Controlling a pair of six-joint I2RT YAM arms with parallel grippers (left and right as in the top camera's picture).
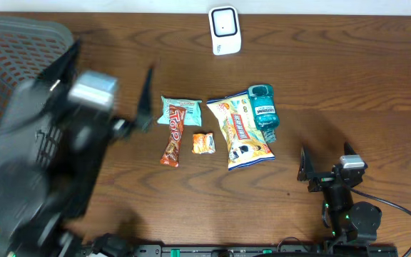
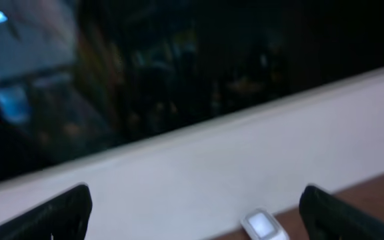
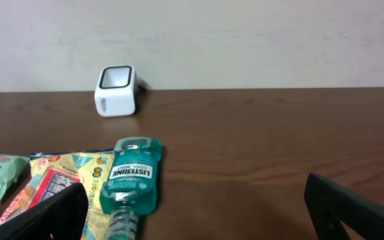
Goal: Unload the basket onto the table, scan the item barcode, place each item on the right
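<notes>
Sitting low at the near edge of the brown table [image 1: 377, 86], the right gripper [image 1: 325, 158] has its two black fingers spread wide apart. Nothing is between them.

The left arm [image 1: 41, 164] looks big and blurry from above, because it is up high, close to the top camera. The left gripper [image 2: 197, 200] is spread wide too, and it holds nothing. Its own camera shows mostly a white wall [image 2: 259, 160], with a dark part above that is too blurry to make out.

A little farther out, in the middle of the table, the snacks lie close together. A red-brown candy bar [image 1: 172, 144] lies on the left. A small orange candy [image 1: 203, 143] is just beside it. Right of that is a yellow snack bag [image 1: 242, 135]. A blue-green mouthwash bottle [image 1: 262, 107] lies on its side along the bag's right edge, touching it, with its cap pointing back at the robot. A light teal packet [image 1: 181, 111] sits at the far end of the candy bar and touches it. No gripper touches any of these things.

Farthest away, by the wall, stands the white scanner [image 1: 225, 30], well apart from the snacks. A dark mesh basket [image 1: 9, 43] is in the far left corner, partly hidden by the left arm.
</notes>
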